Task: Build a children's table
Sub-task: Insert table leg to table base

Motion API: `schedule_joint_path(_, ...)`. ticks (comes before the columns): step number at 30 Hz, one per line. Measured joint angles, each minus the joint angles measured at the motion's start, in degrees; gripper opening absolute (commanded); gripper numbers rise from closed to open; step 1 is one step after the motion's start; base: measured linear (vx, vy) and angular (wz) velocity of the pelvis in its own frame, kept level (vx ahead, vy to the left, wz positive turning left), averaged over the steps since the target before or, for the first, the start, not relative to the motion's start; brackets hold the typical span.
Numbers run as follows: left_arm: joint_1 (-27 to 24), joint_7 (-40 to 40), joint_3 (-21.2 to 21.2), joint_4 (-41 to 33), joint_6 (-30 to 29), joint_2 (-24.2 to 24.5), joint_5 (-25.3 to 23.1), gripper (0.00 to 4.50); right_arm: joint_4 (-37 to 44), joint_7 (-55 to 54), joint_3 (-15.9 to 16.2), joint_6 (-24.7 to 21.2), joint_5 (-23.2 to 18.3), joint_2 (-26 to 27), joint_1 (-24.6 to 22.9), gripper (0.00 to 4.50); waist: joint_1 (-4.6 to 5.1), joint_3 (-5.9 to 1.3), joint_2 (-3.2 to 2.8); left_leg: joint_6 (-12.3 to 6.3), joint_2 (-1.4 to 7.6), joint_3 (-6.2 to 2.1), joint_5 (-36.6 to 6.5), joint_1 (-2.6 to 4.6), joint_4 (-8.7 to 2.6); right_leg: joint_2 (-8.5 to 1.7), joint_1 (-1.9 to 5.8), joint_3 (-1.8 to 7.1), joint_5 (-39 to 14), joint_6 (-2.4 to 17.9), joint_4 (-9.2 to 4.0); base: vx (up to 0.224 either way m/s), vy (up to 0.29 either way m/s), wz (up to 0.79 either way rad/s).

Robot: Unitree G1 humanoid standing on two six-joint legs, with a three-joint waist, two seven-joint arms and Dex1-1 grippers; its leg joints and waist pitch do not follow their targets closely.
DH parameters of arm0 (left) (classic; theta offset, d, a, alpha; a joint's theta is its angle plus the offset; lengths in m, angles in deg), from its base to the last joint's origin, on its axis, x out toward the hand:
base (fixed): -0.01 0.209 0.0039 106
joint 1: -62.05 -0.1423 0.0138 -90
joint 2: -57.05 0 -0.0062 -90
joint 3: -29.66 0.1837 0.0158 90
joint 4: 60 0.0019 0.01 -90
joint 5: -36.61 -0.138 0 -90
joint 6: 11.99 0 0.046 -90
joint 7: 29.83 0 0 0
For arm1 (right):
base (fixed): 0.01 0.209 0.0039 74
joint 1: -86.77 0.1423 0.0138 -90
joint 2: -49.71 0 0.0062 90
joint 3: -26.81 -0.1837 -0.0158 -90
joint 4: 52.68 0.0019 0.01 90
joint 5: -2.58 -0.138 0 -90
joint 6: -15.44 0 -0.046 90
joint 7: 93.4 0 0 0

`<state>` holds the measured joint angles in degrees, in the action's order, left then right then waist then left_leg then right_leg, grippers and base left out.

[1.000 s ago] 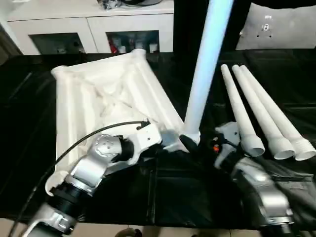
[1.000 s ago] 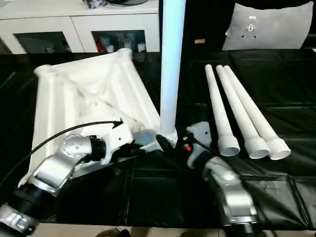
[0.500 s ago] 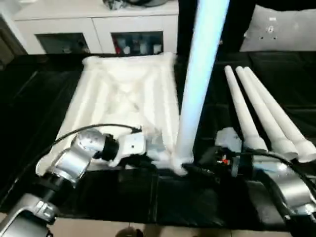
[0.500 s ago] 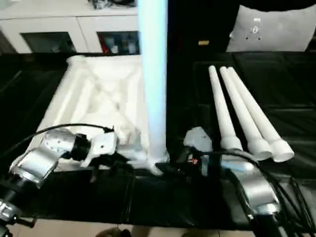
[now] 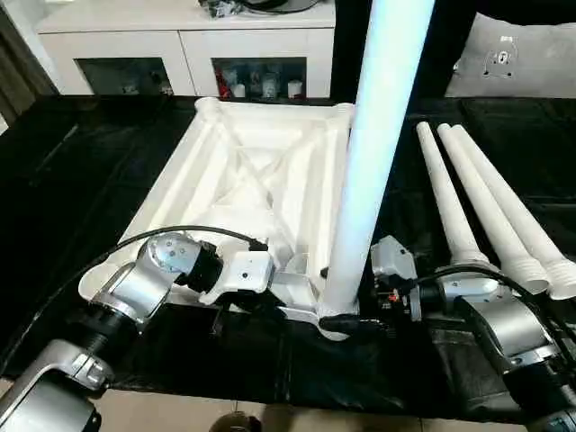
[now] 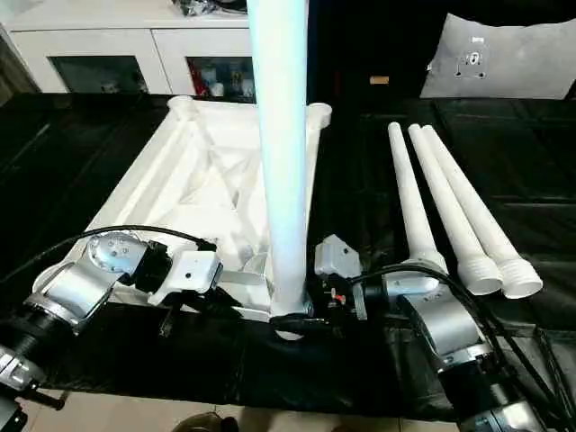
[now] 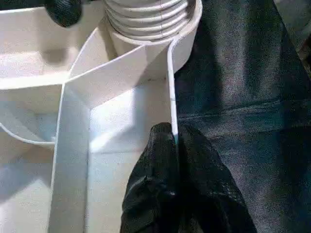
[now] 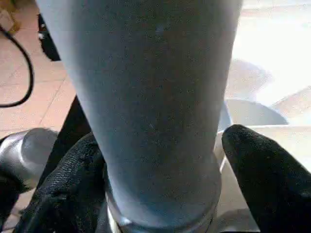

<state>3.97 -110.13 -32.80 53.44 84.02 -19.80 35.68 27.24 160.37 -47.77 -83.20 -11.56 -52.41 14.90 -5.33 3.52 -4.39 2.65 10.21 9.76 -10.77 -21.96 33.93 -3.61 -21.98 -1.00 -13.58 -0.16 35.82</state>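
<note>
Tabletop (image 5: pixel 252 180) has swung since a second ago: it lay skewed with one corner toward the cabinet (image 5: pixel 180 54), now its far edge runs roughly parallel to the cabinet, underside up on the black-covered counter (image 5: pixel 81 162); upright leg (image 5: pixel 373 162) is steeper than before, and both silver forearms have shifted with it, though the camera moved too. Leg stands in the tabletop's near corner socket (image 5: pixel 335 317), on the side toward the loose legs, threaded end seated in the socket ring as seen in the left wrist view. Left pincer (image 7: pixel 174 145) is pinched tight on the tabletop's thin raised rim (image 7: pixel 171 87) just beside that socket, black fingertips (image 7: pixel 160 145) pressed on either side of the rim wall. Right pincer (image 8: pixel 160 170) sits around the base of the upright leg, one finger (image 8: pixel 68 179) touching the leg's side, the other finger (image 8: pixel 262 165) standing off it with a visible gap, so the jaws are wide apart and not clamping. Three loose legs (image 5: pixel 486 207) lie side by side on the counter just beyond the right forearm (image 5: pixel 495 315), well apart from the tabletop, wide threaded ends toward the robot. Grey-white cushion (image 5: pixel 522 58) sits past the loose legs, at the counter's far edge beside the cabinet
</note>
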Motion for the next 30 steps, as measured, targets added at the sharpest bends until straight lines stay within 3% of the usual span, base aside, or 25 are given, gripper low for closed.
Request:
schedule_joint_path(7, 0.4, -0.4, 0.0, 1.1, 1.6, 0.0, 0.0, 0.0, -2.1, 2.2, 0.7, -0.7, -0.1, -0.2, 0.7, 2.95, 0.04, 0.03, 0.05, 0.0, 0.0, 0.0, 0.0, 0.01, -0.01, 0.0, -0.01, -0.01, 0.0, 0.0, 0.02, 0.0, 0.0, 0.0)
schedule_joint_path(18, 0.3, -0.7, -0.4, 1.9, 1.4, -0.3, 0.6, 0.0, -2.3, 2.4, 0.6, -1.7, -0.5, -0.1, 0.7, 2.77, 0.03, 0.03, 0.04, 0.01, 0.01, 0.0, 0.0, 0.03, -0.01, 0.0, -0.01, -0.01, 0.0, 0.0, 0.05, 0.0, 0.0, 0.0)
schedule_joint_path(21, -0.8, 0.1, -1.4, 0.2, -1.1, -0.2, 0.8, 0.0, -1.0, 0.7, -0.4, -2.5, -1.0, 1.0, -1.0, 2.77, 0.05, 0.02, 0.02, 0.02, 0.01, 0.0, 0.0, 0.04, -0.04, 0.0, -0.01, -0.01, 0.0, 0.0, 0.03, 0.0, 0.0, 0.0)
schedule_joint_path(24, -4.5, 5.3, -4.2, -5.6, -9.1, -0.4, 0.5, 0.0, 2.3, -7.7, -3.7, -4.2, -1.0, 5.9, -5.8, 2.77, 0.39, 0.01, 0.0, 0.37, 0.03, 0.01, -0.1, 0.17, -0.11, 0.02, 0.01, 0.01, 0.0, 0.0, 0.06, 0.0, 0.0, 0.0)
schedule_joint_path(27, -6.5, 10.3, -6.3, -9.2, -16.1, -1.6, -0.2, 0.0, 2.9, -16.6, -6.2, -5.2, -1.1, 10.3, -7.4, 2.77, 1.8, 0.18, -0.08, 0.45, -0.06, 0.14, -0.1, 0.66, -0.25, -0.03, 0.16, 0.22, 0.0, 0.0, 0.1, 0.0, 0.0, 0.0)
schedule_joint_path(30, -8.5, 17.1, -7.6, -12.7, -22.4, -5.7, -2.0, 0.0, 3.1, -27.8, -9.2, -6.2, -0.5, 16.6, -8.0, 2.76, 3.22, 0.26, -0.03, 0.57, -0.14, 0.16, 0.0, 0.88, -0.64, -0.08, 0.17, 0.25, -0.2, -0.2, -0.25, 0.0, 0.0, 0.0)
